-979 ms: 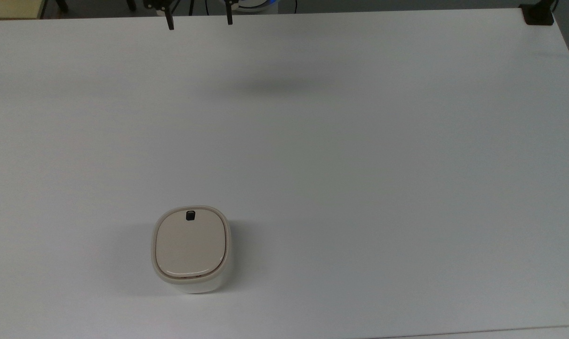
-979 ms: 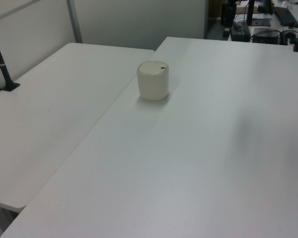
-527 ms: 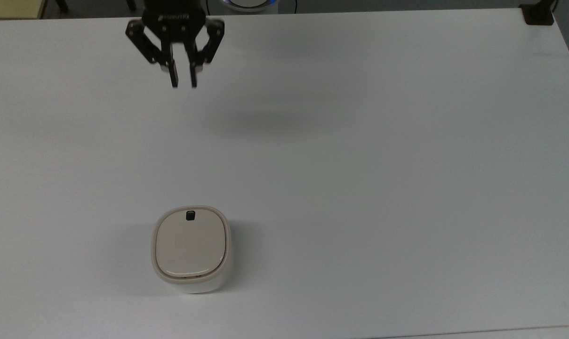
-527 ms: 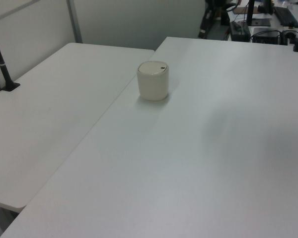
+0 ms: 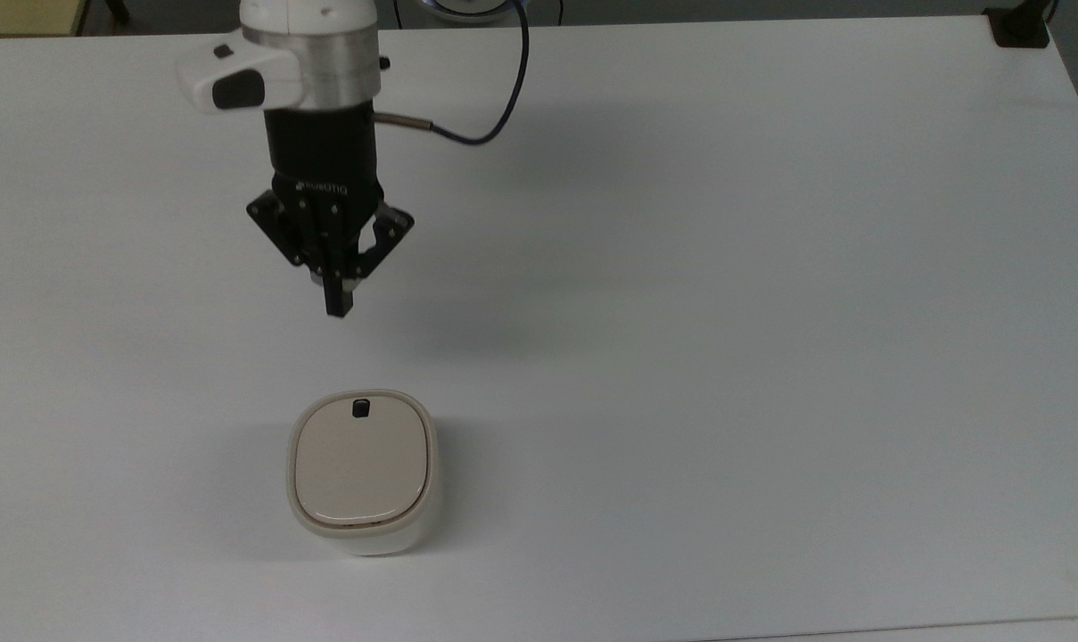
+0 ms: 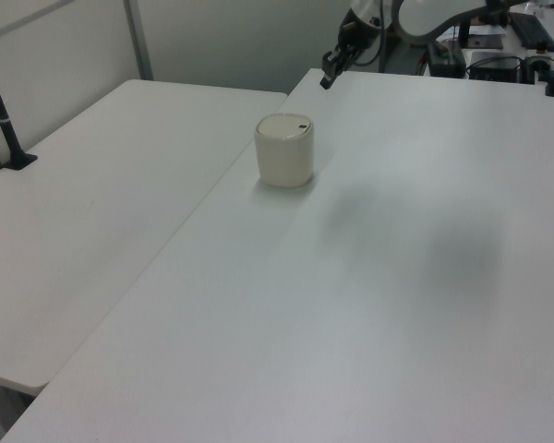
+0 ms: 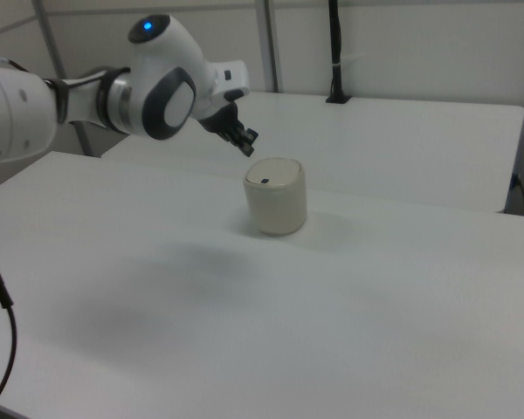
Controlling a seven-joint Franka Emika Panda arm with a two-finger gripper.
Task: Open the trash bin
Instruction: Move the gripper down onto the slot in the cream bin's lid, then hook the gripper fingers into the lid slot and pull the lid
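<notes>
The trash bin [image 5: 361, 470] stands upright on the white worktop [image 5: 726, 312], its beige lid [image 5: 361, 464] seated flat. The hand [image 5: 338, 306] hangs in the air near the bin's button [image 5: 359, 408] edge, apart from it, fingers pressed together.

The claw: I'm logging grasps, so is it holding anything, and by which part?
Nothing. The claw hangs shut in the air, apart from the bin, whose lid is untouched.
</notes>
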